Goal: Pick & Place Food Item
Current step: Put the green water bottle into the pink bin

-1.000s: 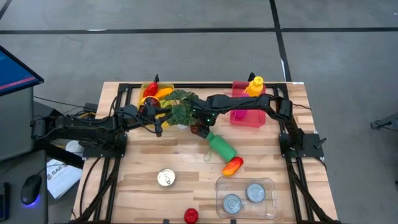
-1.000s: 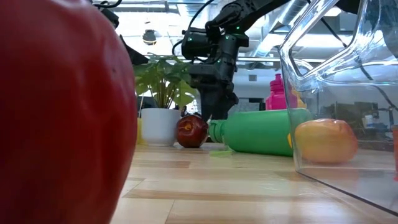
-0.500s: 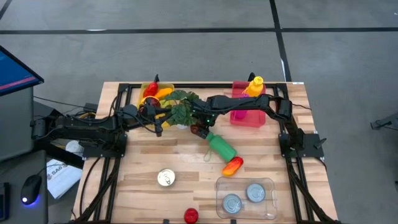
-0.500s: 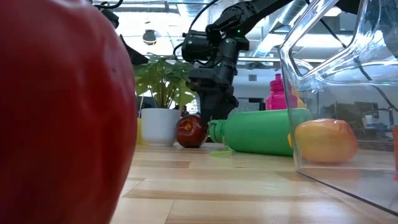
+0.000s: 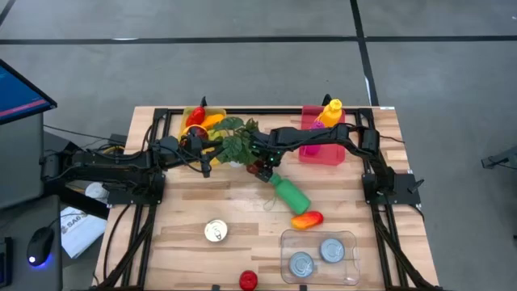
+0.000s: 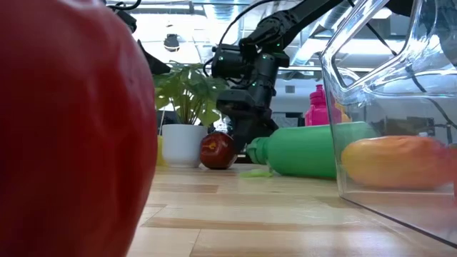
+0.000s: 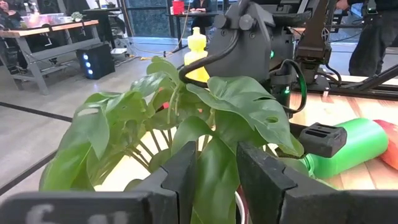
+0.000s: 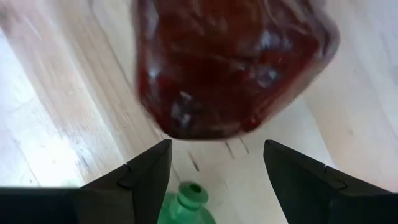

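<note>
The worktop (image 5: 242, 202) is pale wood planks with a black metal frame along its edges. On it, from big to small: a clear, rounded-corner plastic tray (image 5: 319, 257) holding two metal tins, a translucent pink bin (image 5: 321, 150) with a yellow bottle standing in it, and a leafy green plant (image 5: 234, 139) in a white pot. A smooth green plastic bottle (image 5: 288, 191) lies on its side, its long axis slanting across the boards, its narrow neck toward the plant. Off its base lies an oval orange-red fruit (image 5: 307, 219). A glossy, dark red apple (image 6: 217, 150), round with no clear long axis, sits on the boards between the pot and the bottle's neck.

The right tool (image 5: 261, 166) hangs just beside the apple, fingers (image 8: 149, 171) apart and holding nothing. The left tool (image 5: 205, 158) waits beside the plant, its fingers (image 7: 189, 171) slightly parted, gripping nothing.
</note>
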Motion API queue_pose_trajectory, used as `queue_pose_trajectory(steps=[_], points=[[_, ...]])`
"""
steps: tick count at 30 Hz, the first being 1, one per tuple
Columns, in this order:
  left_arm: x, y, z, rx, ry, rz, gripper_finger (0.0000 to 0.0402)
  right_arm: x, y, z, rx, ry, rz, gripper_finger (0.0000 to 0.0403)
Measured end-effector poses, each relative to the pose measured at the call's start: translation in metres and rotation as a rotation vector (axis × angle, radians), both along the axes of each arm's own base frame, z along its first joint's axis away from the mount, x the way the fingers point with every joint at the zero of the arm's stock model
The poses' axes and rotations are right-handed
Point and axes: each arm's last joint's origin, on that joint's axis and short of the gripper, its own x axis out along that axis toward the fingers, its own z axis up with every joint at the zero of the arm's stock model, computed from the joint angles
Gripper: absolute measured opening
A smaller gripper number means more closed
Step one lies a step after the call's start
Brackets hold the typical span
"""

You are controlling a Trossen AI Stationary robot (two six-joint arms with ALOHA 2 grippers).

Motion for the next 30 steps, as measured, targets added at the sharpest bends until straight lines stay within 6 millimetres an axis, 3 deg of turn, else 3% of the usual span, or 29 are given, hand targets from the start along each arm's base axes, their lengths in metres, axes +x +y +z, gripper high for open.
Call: queue_pose_trajectory(steps=[11,23,30], points=[[0.0,0.0,0.0,-0.015,-0.007,-0.001,0.0104,-0.0051,0.0014,-0.001,0.043,0.062,-0.082,0.0249],[0.0,-0.0001,0.0,-0.015,-0.007,0.0,0.0104,-0.0051,0.0092,-0.001,0.094,0.069,-0.057,0.0246],[0.0,0.0,-0.0001,-0.015,-0.006,0.004,0.0104,-0.0064,0.009,-0.0013,0.096,0.082,-0.058,0.0192]])
